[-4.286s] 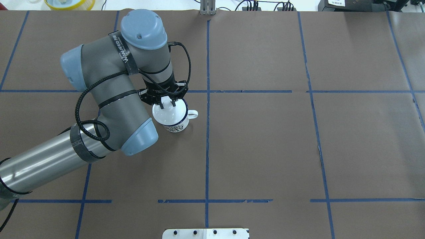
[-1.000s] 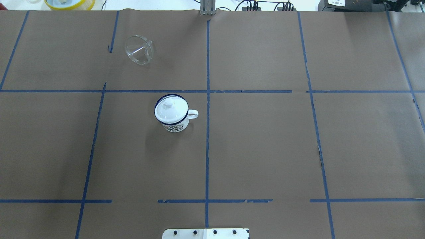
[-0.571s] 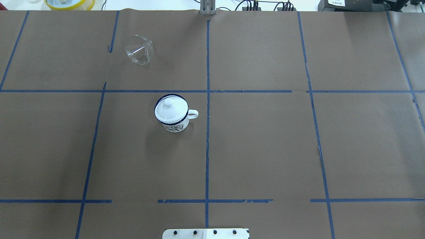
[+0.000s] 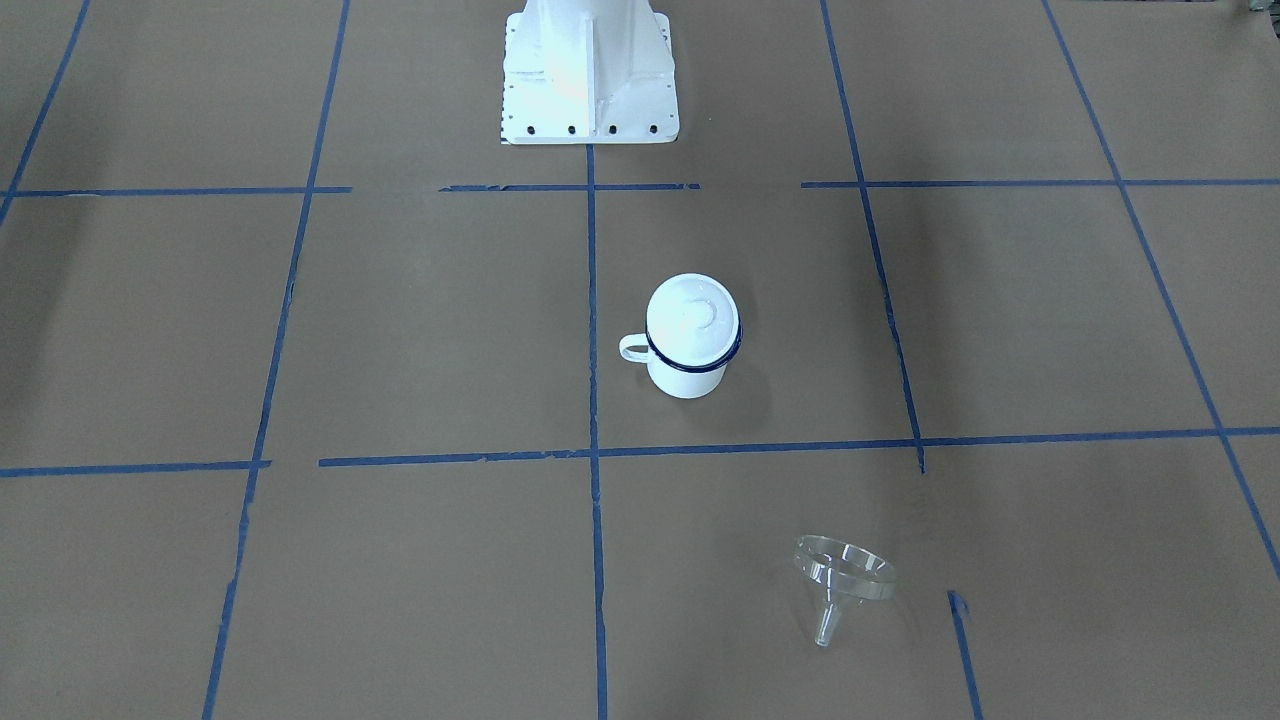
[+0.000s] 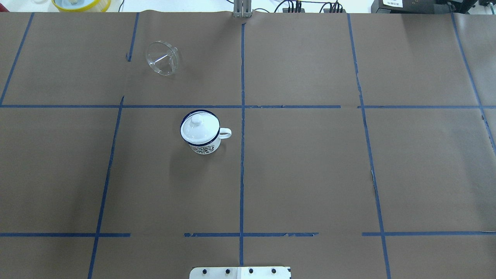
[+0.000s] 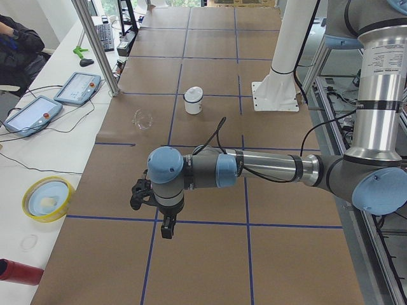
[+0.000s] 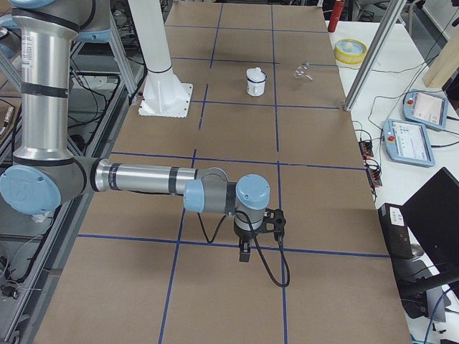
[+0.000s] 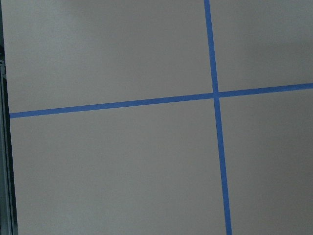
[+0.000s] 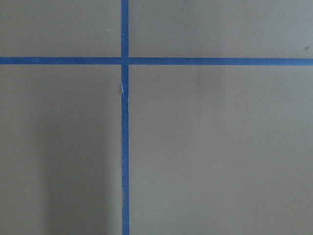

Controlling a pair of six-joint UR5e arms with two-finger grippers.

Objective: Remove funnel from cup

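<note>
Front-facing view: the funnel (image 4: 843, 580) lies tipped on its side on the brown-papered table (image 4: 420, 330), spout toward the camera. It is well apart from the cup (image 4: 688, 372), in the next taped square. The cup stands upright with a white lid (image 4: 693, 316) seated on its rim. Judged from this, the removal looks done and nothing seems left beyond parking the arms.

Overhead view: the funnel (image 5: 162, 58) rests in the far square on the robot's left and the lidded cup (image 5: 201, 135) sits nearer the middle, handle toward the centre line. No arm enters this view.

Left side view: the left gripper (image 6: 166, 229) hangs over bare paper at the near end of the table, far from both items. It touches and carries nothing, but whether its jaws are spread or pressed together cannot be told from here.

Right side view: the right gripper (image 7: 244, 253) hangs likewise at the opposite end, also empty. Its opening cannot be told either.

Both wrist views: only paper and crossing blue tape (image 8: 215, 95) show, with no fingers in sight.
</note>
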